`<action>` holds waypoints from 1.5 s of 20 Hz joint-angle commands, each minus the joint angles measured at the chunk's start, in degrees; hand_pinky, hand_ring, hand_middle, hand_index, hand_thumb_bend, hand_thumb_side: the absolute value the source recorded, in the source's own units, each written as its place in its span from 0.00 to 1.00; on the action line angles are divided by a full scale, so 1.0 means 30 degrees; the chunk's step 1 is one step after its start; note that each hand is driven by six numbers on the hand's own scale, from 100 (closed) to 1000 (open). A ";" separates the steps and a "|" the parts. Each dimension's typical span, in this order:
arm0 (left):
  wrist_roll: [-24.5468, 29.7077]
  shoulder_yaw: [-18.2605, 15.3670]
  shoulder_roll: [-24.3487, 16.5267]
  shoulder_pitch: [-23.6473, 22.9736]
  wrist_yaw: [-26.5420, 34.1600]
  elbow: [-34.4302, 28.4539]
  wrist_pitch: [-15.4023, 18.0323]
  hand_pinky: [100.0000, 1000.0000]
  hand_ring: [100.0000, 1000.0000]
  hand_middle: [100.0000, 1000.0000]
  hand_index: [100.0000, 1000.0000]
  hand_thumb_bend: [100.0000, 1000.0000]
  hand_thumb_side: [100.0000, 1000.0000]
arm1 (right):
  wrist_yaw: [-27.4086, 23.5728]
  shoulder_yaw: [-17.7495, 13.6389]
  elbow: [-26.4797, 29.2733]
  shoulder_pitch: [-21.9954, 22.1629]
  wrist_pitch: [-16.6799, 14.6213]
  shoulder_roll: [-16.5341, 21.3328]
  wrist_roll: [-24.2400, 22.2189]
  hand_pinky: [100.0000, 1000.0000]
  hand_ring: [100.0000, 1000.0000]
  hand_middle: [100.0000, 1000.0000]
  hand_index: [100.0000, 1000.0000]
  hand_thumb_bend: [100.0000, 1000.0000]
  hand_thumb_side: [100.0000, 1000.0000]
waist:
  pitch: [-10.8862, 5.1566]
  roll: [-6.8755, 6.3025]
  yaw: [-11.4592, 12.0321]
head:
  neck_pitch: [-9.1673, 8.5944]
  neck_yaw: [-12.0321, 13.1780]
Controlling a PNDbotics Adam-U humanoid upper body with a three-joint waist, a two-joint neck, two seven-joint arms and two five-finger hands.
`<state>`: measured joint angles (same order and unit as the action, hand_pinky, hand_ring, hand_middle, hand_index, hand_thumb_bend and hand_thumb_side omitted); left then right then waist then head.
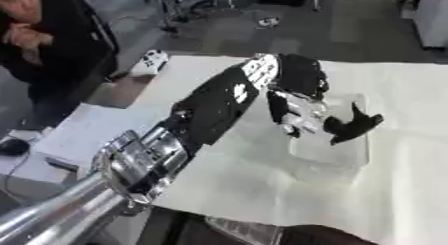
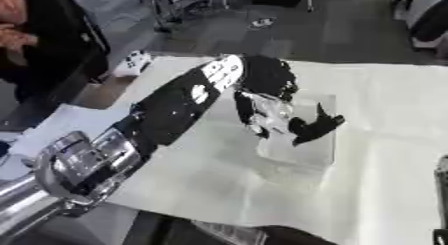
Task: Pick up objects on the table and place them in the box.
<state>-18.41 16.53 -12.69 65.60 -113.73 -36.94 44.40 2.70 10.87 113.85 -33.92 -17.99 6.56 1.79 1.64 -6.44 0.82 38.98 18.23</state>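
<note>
A: Off the table's far left corner?
B: Small white device with dark markings, resting just beyond the white table covering.
A: Past the left edge?
B: Pale flat surface; dark rounded item at its outer end.
A: Beyond the far edge?
B: Grey floor, small light-and-dark item, dark equipment legs.

Beneath the left hand a clear, glinting thing is too blurred to name, the small black shape just beside its fingers equally so, while the arm runs off the lower-left edge and a dark sliver is cut by the right edge.
</note>
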 commanded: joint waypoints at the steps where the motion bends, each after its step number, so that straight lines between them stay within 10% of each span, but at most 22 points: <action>1: 0.0394 -0.0237 -0.0271 0.0281 0.0289 -0.0194 -0.0090 0.78 0.88 0.76 0.79 0.23 1.00 | -0.0036 0.0057 0.0248 -0.0436 -0.0078 -0.0055 0.0020 0.33 0.32 0.36 0.57 0.23 1.00 | -0.0211 0.0074 -0.0017 | -0.0109 0.0167; 9: 0.0736 -0.0561 -0.0173 0.0249 0.2024 -0.0033 -0.0218 1.00 1.00 0.90 0.90 0.06 1.00 | -0.0029 0.0056 0.0248 -0.0453 -0.0079 -0.0086 0.0023 0.33 0.32 0.36 0.57 0.23 1.00 | -0.0205 0.0071 -0.0047 | -0.0066 0.0154; 30: 0.5308 -0.1117 -0.1462 -0.0309 1.4250 -0.2148 -0.1600 1.00 1.00 0.94 0.96 0.02 1.00 | -0.0024 0.0058 0.0248 -0.0375 -0.0038 0.0024 0.0029 0.33 0.32 0.35 0.57 0.23 1.00 | -0.0294 0.0019 0.0088 | -0.0029 0.0058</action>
<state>-3.01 13.83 -14.92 63.66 -73.00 -41.63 40.02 2.70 10.88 113.85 -33.97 -18.09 6.54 1.88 1.62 -6.57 0.91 39.03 18.20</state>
